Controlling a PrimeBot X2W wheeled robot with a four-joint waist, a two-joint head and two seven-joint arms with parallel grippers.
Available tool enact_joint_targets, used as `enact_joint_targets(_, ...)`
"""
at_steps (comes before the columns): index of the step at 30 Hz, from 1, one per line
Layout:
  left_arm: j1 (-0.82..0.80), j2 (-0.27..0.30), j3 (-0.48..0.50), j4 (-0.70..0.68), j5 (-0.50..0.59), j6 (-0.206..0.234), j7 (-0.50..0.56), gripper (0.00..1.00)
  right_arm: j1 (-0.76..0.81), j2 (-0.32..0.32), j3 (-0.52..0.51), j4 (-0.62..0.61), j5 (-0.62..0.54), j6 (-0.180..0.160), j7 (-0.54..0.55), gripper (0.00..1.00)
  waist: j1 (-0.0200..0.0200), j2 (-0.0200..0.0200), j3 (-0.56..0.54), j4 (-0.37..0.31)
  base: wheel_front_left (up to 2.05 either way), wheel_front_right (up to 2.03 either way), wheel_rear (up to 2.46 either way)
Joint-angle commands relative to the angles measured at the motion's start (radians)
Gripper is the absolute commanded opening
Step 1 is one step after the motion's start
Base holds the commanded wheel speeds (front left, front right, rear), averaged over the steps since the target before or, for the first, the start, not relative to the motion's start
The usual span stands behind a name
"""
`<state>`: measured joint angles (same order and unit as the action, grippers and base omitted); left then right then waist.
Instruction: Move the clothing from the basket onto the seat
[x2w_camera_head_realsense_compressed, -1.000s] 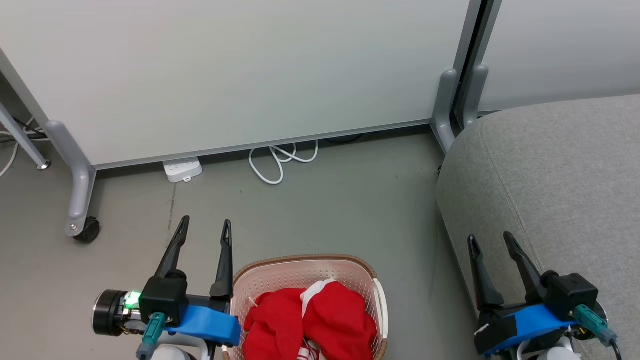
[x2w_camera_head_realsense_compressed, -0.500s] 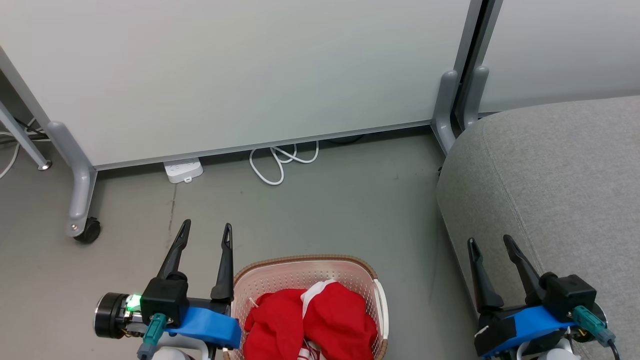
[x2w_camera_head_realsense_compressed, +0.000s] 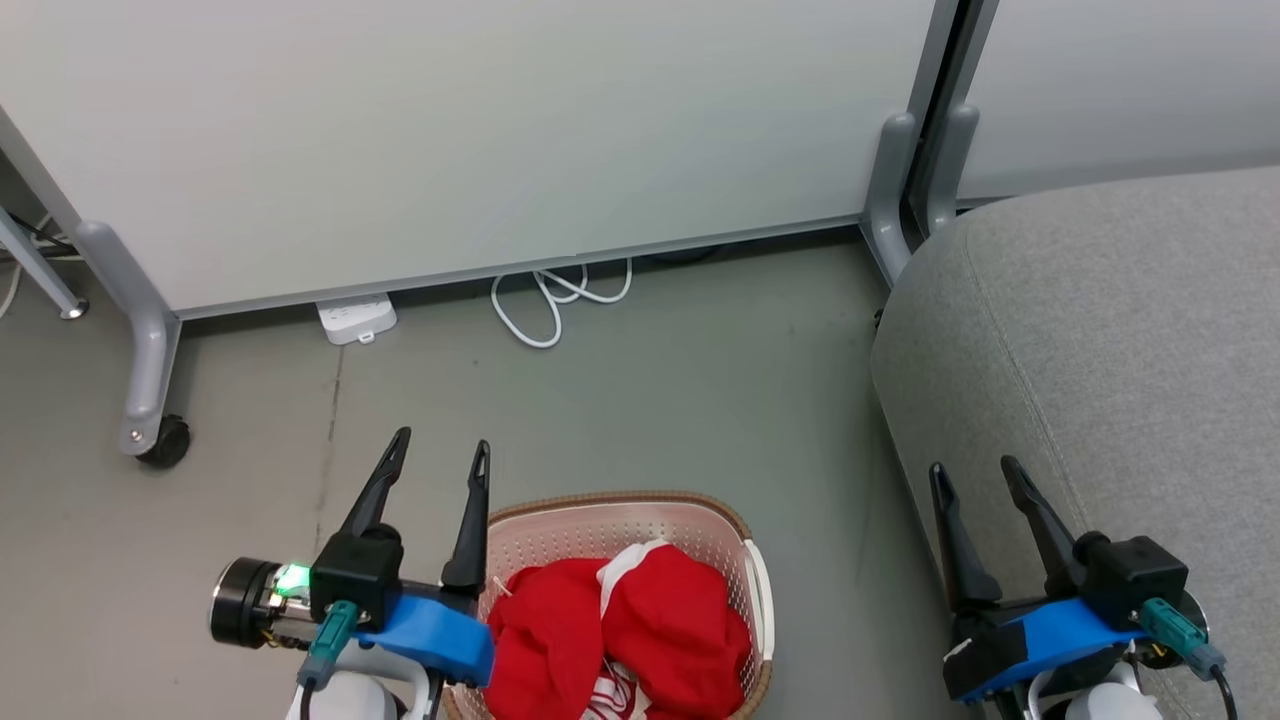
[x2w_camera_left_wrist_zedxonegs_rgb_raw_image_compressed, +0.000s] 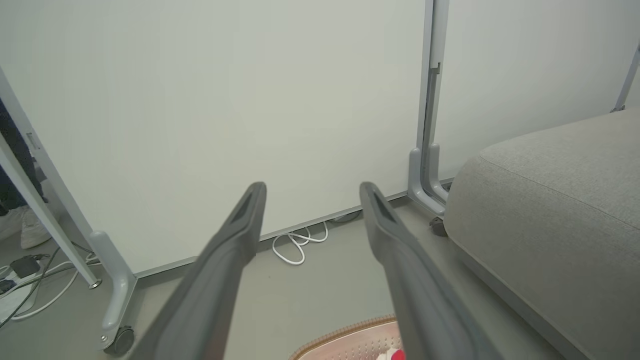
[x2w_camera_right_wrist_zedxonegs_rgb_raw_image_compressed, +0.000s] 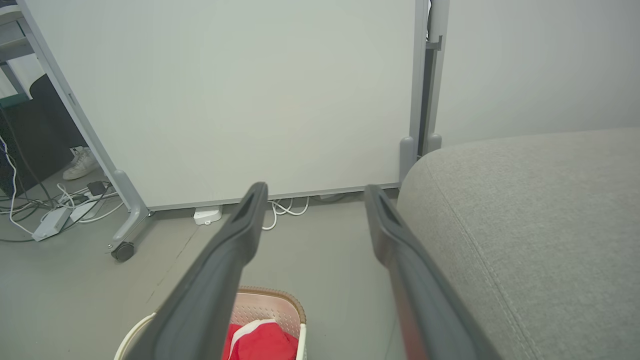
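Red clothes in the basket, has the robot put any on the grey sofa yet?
Done: nothing yet. The soft red clothing with white trim lies in the cream perforated plastic basket, none on the visible part of the grey fabric seat. In hand: nothing; the left gripper and right gripper are open and empty. Left: lifting it all across.

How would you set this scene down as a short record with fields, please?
seat: grey cushion at the robot's right
basket: on the floor, left of the seat
clothing: red with white trim, heaped inside the basket
left pincer: open, by the basket's left side, holding nothing
right pincer: open, at the seat's near edge, holding nothing
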<state>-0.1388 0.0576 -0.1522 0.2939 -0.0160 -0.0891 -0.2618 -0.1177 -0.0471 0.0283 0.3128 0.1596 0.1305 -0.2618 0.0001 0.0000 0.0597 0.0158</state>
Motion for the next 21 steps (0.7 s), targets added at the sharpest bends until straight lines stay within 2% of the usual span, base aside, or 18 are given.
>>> enact_joint_targets(1,-0.025,0.008,-0.009,0.015,0.009,-0.005,-0.005,1.0,-0.014,-0.006,0.003,0.0,-0.001,0.0,-0.005,1.0,-0.0001,0.0,0.016,-0.008,0.0,0.0,0.0)
enact_joint_targets(8,-0.099,0.028,-0.04,0.121,0.008,-0.024,-0.004,1.0,-0.048,-0.006,0.007,-0.005,0.0,0.0,-0.005,1.0,-0.0001,0.0,0.078,-0.034,0.0,0.0,0.0)
enact_joint_targets(21,-0.296,0.074,-0.138,0.456,-0.003,-0.042,-0.004,1.0,-0.16,-0.005,0.024,-0.034,0.005,0.0,-0.004,1.0,-0.0001,0.0,0.29,-0.106,0.0,0.0,0.0)
